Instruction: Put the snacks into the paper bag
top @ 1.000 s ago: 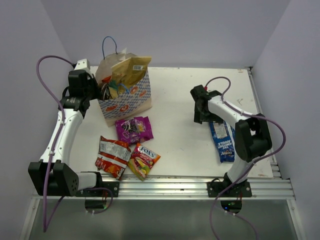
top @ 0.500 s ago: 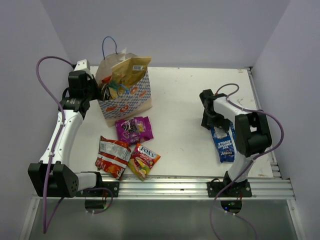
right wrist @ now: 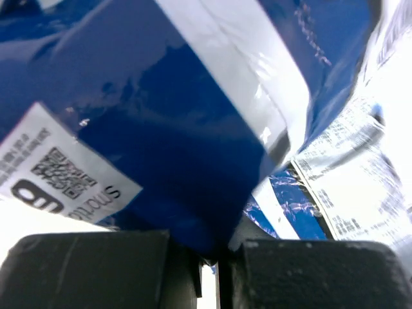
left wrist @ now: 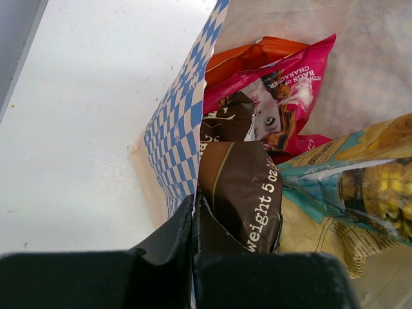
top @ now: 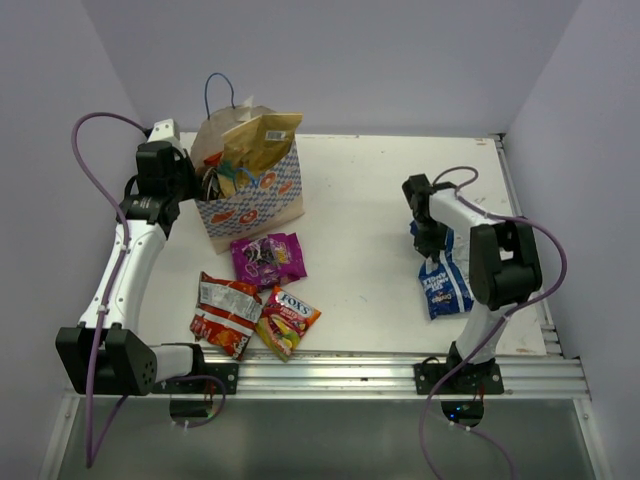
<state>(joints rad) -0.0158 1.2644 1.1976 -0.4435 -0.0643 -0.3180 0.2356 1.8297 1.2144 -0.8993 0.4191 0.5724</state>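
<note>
- Silver-red chips packet (top: pixel 226 314) and yellow-red candy packet (top: pixel 287 320): both are lying flat on the white tabletop (top: pixel 370 200) near its front edge, left of centre. They are side by side with their edges touching, the chips packet on the left.
- Blue-white packet (top: pixel 443 285): it is sitting at the right side of the tabletop, well apart from the other loose snacks. Its middle is being gripped and its near end is pointing toward the front edge. Whether that near end is resting on the surface cannot be told.
- Right gripper (right wrist: pixel 215 257): its jaws are standing almost together and are pinching the crinkled middle of the blue-white packet, which is filling the right wrist view.
- Purple packet (top: pixel 268 257): it is lying flat just in front of the bag, between the bag and the candy packet.
- Paper bag (top: pixel 250 205): it is standing upright at the far left of the tabletop with its mouth open and a blue cord handle (top: pixel 218 95) rising above it.
- Left gripper (left wrist: pixel 193 219): its jaws are closed tight and are clamping the bag's blue-white checkered wall at the rim.
- Bag contents: a brown packet (left wrist: pixel 241 187) is lying just inside the gripped wall. A pink packet (left wrist: pixel 283 96) and an orange packet (left wrist: pixel 251 51) are lying beyond it, and a tan packet (top: pixel 262 140) is sticking out above the rim.
</note>
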